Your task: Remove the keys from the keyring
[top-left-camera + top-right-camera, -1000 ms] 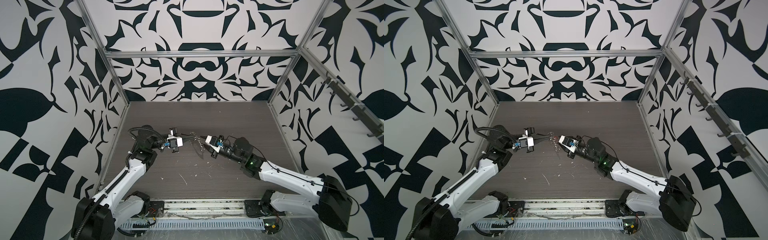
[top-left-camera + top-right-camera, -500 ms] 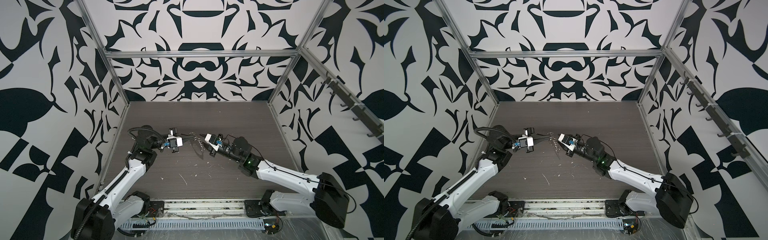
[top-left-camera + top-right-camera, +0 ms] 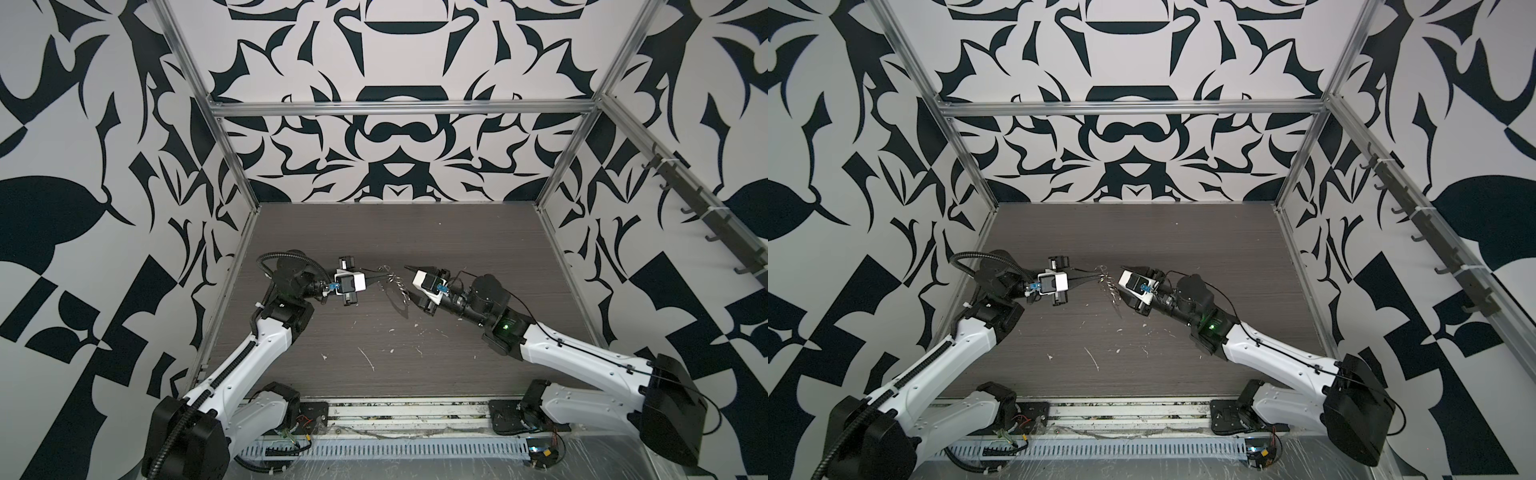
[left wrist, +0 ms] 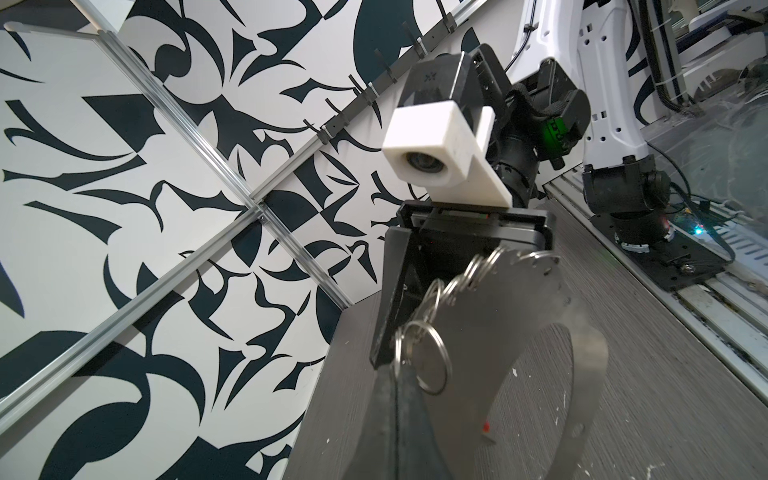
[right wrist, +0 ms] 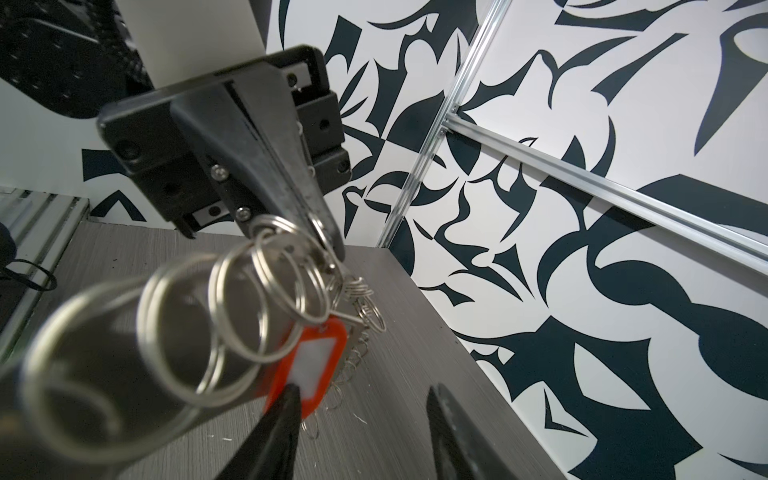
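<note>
**Operator:** Which items are not resolved in both top views?

**Reference:** The keys (image 3: 399,286) (image 3: 1111,289) are rendered too small. Single keys cannot be told apart there.

**Operator:** What is obscured in the wrist views?

**Reference:** In the right wrist view, the nearest rings (image 5: 143,320) are blurred, and the red tag (image 5: 316,365) is partly covered by them. The right gripper fingers (image 5: 274,432) are cut off by the frame edge. The left gripper fingers (image 4: 388,428) are cut off likewise in the left wrist view.

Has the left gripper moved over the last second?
No. In both top views the left gripper sits at the same spot relative to the table's left edge rail as before, shut on the keyring chain.
</note>
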